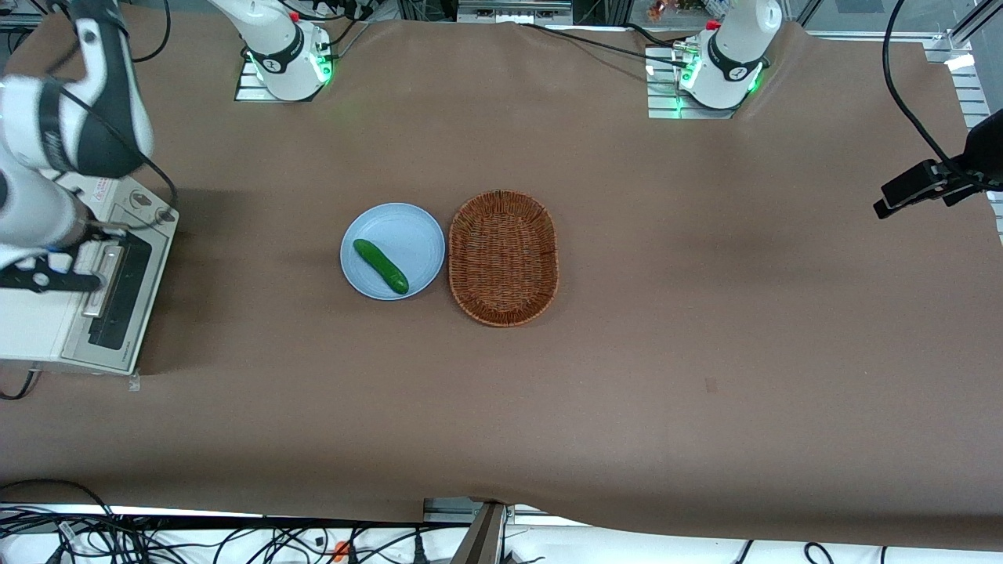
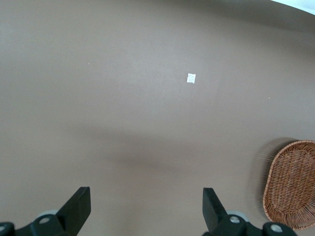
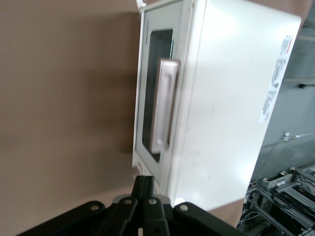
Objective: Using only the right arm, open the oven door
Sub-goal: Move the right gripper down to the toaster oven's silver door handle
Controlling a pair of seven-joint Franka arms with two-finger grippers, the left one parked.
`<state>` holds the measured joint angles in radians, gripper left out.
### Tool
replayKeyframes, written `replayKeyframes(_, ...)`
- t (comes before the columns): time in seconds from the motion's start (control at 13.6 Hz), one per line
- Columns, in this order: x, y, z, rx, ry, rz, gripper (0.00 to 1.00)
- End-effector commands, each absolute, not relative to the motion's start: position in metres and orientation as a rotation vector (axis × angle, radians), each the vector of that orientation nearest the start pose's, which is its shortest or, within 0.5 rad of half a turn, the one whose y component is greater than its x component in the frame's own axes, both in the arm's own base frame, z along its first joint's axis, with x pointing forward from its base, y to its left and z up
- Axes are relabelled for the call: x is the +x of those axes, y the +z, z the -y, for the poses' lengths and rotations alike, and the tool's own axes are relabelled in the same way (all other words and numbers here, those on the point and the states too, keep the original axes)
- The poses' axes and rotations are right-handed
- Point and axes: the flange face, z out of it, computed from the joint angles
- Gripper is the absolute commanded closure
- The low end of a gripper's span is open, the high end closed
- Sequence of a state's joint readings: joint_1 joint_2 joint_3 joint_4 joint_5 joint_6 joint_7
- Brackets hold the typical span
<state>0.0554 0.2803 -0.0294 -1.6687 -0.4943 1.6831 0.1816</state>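
The cream-white toaster oven (image 1: 35, 325) stands at the working arm's end of the table. Its oven door (image 1: 129, 294), with a dark window and a silver bar handle (image 1: 106, 283), is closed. The right arm (image 1: 47, 133) reaches over the oven. Its black gripper (image 1: 116, 229) is shut and empty, above the oven's knob end (image 1: 163, 215), a little farther from the front camera than the handle. In the right wrist view the shut fingertips (image 3: 144, 181) sit just short of the door (image 3: 150, 64), handle (image 3: 165, 105) and oven top (image 3: 226, 98).
A light blue plate (image 1: 411, 231) holding a green cucumber (image 1: 381, 266) lies mid-table. A brown wicker basket (image 1: 503, 257) is beside it and also shows in the left wrist view (image 2: 290, 184). Brown cloth covers the table.
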Motion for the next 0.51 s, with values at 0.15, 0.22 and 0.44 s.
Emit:
replayKeyframes(0.15,0.632,0.385,0.014,2.413,-0.131,0.020,1.00)
replayKeyframes(0.22,0.631,0.376,0.017,2.373,-0.111,-0.003,1.00)
replayKeyframes(0.44,0.619,0.345,0.022,2.288,-0.075,0.010,1.00)
